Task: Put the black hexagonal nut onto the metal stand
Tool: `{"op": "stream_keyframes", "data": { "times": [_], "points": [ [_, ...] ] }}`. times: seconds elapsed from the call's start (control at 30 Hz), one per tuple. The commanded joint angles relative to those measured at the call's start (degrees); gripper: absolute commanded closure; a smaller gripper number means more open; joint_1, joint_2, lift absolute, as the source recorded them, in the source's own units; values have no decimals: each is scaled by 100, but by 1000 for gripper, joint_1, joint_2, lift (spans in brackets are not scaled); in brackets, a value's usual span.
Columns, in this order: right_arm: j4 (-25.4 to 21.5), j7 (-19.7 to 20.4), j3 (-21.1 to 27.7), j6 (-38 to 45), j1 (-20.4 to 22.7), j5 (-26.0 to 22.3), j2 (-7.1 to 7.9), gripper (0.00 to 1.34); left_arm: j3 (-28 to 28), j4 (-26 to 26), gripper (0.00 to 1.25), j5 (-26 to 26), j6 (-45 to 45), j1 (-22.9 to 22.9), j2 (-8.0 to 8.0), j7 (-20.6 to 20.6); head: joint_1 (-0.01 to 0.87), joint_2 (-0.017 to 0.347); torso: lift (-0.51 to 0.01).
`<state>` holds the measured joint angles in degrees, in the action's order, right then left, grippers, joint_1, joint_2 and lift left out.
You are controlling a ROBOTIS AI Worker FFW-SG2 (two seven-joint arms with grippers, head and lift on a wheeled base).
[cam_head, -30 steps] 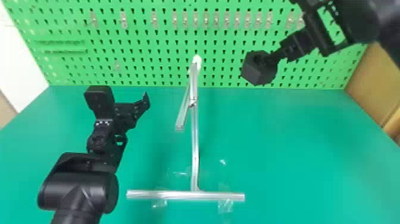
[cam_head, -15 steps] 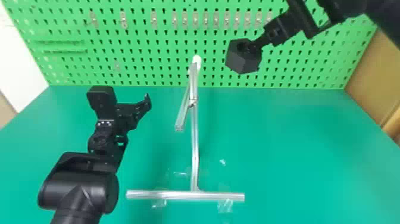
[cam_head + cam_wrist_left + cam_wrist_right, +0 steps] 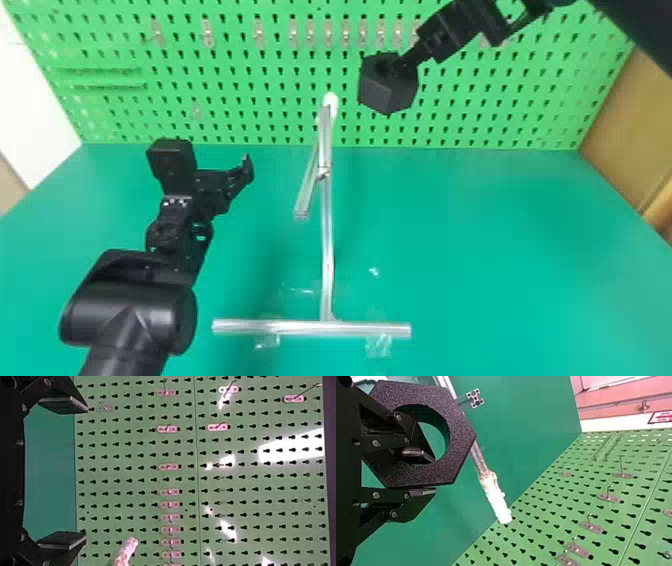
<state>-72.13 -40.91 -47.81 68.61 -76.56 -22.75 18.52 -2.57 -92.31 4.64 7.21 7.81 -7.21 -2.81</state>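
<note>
Black right gripper [image 3: 401, 67] clamps its jaws on the black hexagonal nut [image 3: 387, 93], seemingly near the silver metal stand [image 3: 327, 235]; black left gripper [image 3: 217, 189] has jaws wide apart, empty.

Hexagonal nut [image 3: 389, 95] aloft, metal stand [image 3: 327, 240] upright

I count two hands [image 3: 403, 64], one nut [image 3: 385, 92], one stand [image 3: 327, 240], one pegboard [image 3: 240, 95].

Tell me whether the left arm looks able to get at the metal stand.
Likely yes: the left gripper is open, left of the metal stand, with nothing seen between them. The right gripper holds the black hexagonal nut on the stand's other side.
</note>
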Motion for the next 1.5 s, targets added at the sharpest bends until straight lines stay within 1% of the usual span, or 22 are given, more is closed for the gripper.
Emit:
{"op": "stream_keyframes", "data": {
  "times": [0.0, 0.63, 0.9, 1.17, 1.47],
  "points": [
    [85, -4, -115, -40, -79, 8, -85, 1134, 46, -33, 156, -7, 17, -16, -26, 0, 693, 81, -1],
    [164, 5, -133, -128, -237, 25, -437, 1133, 46, -59, 156, -51, 52, -16, -34, 0, 693, 81, -1],
    [164, 5, -80, -172, -184, -45, -516, 1133, 38, -59, 156, -59, 52, 1, -34, 0, 693, 81, -1],
    [208, 5, -53, -251, -122, -71, -648, 1133, 29, -59, 156, -68, 52, 1, -34, 0, 693, 81, -1],
    [269, 22, -9, -295, -79, -150, -700, 1133, 29, -59, 156, -68, 52, 1, -34, 0, 693, 81, -1]
  ]
}}
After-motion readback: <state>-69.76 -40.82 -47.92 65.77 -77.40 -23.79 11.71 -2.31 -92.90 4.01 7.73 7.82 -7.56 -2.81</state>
